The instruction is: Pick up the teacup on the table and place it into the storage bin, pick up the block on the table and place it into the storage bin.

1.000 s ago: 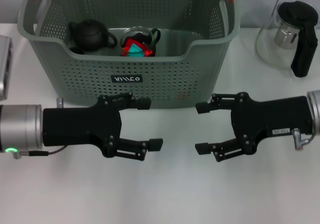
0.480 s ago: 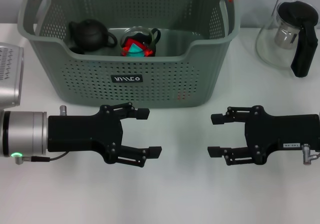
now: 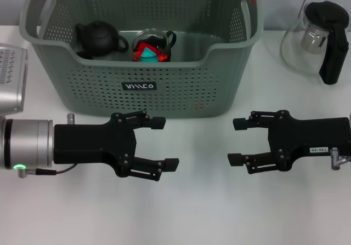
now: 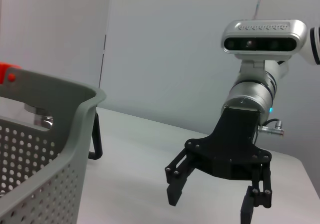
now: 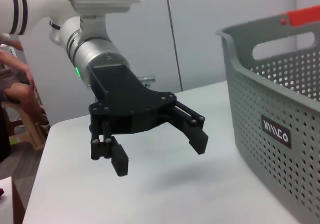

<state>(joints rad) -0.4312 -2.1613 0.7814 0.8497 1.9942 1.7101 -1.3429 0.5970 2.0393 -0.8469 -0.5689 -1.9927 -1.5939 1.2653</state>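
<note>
Hovering low in the head view, the left gripper [image 3: 164,142] and right gripper [image 3: 237,141] face each other, both spread wide and empty. Upper centre, the storage bin [image 3: 140,85] holds a dark teacup [image 3: 98,38] and block [image 3: 146,51]; wrist views hide these.

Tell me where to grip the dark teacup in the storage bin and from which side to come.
Grip the dark teacup across its round body, coming straight down from above. The storage bin has tall walls that block any sideways approach, and the cup sits upright near its left wall, leaving the top free.
</note>
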